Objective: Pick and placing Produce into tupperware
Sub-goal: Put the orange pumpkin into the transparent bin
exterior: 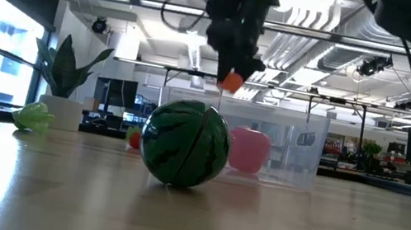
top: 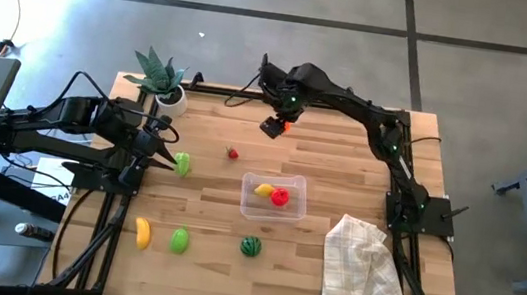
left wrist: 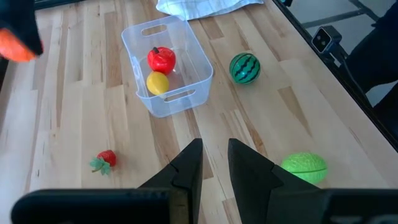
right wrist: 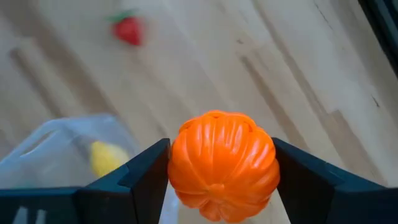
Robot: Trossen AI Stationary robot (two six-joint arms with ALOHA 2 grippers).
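Orange (right wrist: 222, 165): clamped between the right gripper's (top: 276, 126) two fingers, raised above the table's far side, clear of the wood.
Tupperware (top: 296, 209): mid-table, holding a lemon (top: 263, 190) and a red pepper (top: 281, 197).
Strawberry (top: 233, 153): on the wood to the left of the raised orange and the tupperware.
Watermelon (top: 250, 247): near edge, in front of the tupperware.
Banana (top: 142, 232): near edge, just beside a green piece (top: 178, 241).
Left gripper (left wrist: 214, 163): fingers slightly parted, gripping nothing, by another green piece (top: 182, 164).

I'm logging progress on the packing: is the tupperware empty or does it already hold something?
Not empty. The tupperware holds a red pepper and a yellow lemon; the orange is outside it, in the right hand.
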